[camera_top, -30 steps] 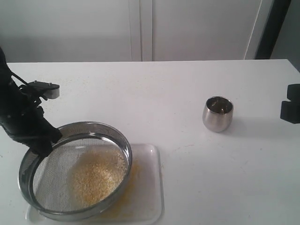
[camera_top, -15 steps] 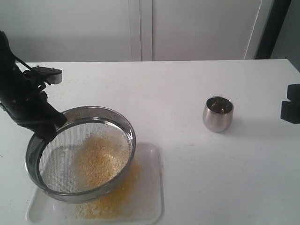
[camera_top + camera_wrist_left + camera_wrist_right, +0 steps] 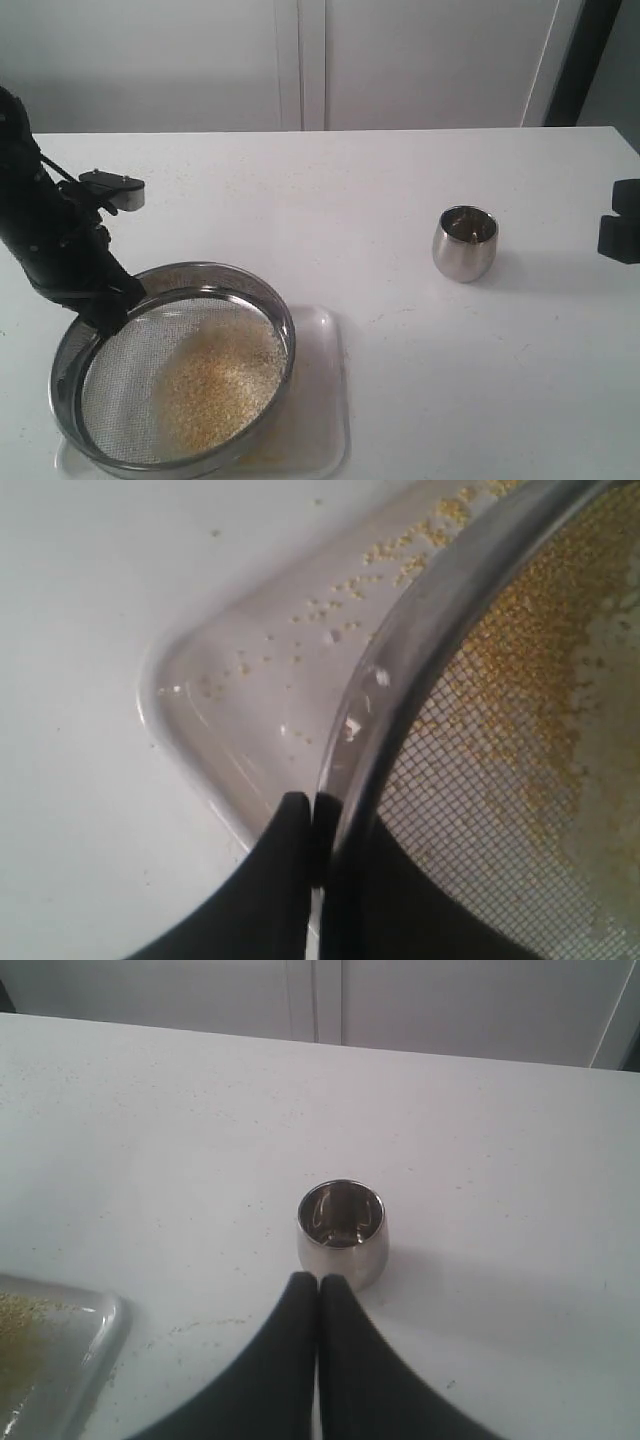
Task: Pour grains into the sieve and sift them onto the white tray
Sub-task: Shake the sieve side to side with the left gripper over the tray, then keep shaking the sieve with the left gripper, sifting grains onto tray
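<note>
The sieve (image 3: 120, 385) hangs low over the white tray (image 3: 320, 400) at the front left, held nearly level. My left gripper (image 3: 108, 308) is shut on its steel rim (image 3: 440, 610), one finger outside and one inside the mesh. A heap of yellow and pale grains (image 3: 215, 385) lies on the mesh toward the right side. Loose grains (image 3: 400, 565) dot the tray (image 3: 200, 710) beside the sieve. My right gripper (image 3: 318, 1282) is shut with nothing in it, held high above the table, well away from the small steel cup (image 3: 341, 1232).
The steel cup (image 3: 465, 243) stands upright at mid right, apart from the tray. A black part of the right arm (image 3: 620, 222) shows at the right edge. A corner of the tray (image 3: 75, 1335) appears in the right wrist view. Stray grains speckle the table.
The left gripper swung the sieve up and away half a second ago, dropping yellow grains onto the tray, then brought it back down nearer. The right arm and cup stayed still.
</note>
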`<control>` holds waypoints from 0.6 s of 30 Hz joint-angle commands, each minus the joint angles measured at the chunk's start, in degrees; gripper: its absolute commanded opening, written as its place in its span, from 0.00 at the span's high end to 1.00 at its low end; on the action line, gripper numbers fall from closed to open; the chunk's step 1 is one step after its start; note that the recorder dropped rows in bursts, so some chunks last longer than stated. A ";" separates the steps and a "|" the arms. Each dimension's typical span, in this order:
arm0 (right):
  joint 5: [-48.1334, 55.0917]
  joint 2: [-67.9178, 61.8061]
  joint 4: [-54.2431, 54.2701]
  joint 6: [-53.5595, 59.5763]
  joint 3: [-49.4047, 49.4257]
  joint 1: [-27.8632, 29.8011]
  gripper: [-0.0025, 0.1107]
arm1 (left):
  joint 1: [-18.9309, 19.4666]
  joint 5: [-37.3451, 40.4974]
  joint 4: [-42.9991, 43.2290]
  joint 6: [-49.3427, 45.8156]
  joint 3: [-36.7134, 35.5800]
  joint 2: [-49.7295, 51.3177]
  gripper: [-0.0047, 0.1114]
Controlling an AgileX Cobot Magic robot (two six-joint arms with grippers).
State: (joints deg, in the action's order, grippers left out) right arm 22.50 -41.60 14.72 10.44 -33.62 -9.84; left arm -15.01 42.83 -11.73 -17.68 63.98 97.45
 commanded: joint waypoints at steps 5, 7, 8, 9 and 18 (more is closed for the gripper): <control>0.00 0.36 0.14 -0.18 0.36 0.13 0.98 | 1.60 4.00 -2.01 0.50 3.25 1.75 0.96; 0.00 0.36 0.14 -0.18 0.36 0.13 0.98 | 1.63 4.13 -2.42 -0.36 1.17 -0.14 0.96; 0.00 0.36 0.14 -0.18 0.36 0.13 0.98 | 1.63 2.06 -2.31 -0.81 0.53 -0.69 0.96; 0.00 0.36 0.14 -0.18 0.36 0.13 0.98 | 1.63 -1.19 -2.22 -1.20 0.41 -0.81 0.96; 0.17 0.36 0.01 -0.18 0.36 0.13 0.98 | 1.59 5.62 -1.69 -0.33 2.65 0.11 0.96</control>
State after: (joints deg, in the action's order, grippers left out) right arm 22.50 -41.60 14.72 10.44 -33.62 -9.84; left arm -12.78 43.25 -12.17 -17.94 68.38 99.24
